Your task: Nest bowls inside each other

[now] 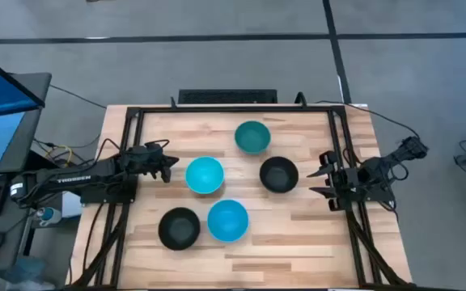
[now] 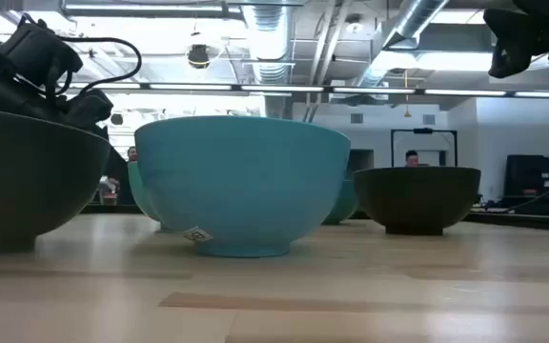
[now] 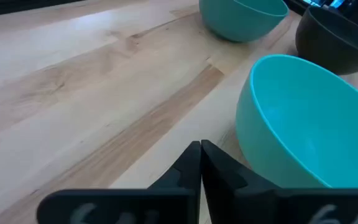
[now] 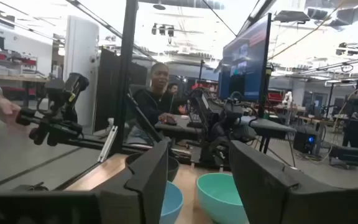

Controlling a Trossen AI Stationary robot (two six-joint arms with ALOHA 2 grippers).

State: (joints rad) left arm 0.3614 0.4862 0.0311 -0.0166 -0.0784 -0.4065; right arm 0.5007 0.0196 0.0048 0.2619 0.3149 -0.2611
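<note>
On the wooden table (image 1: 298, 234) sit five small round bowls, all apart and empty: teal-green bowl (image 1: 252, 137), two cyan ones (image 1: 205, 175) (image 1: 228, 220), two black (image 1: 279, 174) (image 1: 179, 227). Left gripper (image 1: 167, 166) is pinched closed on nothing beside a cyan bowl; right gripper (image 1: 320, 181) hangs half open, empty.

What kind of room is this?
Probably a robotics lab or workshop: bare ceiling pipes and ducts, a big computer screen on a stand, and a light wooden table in a black metal frame with robot arms.
</note>
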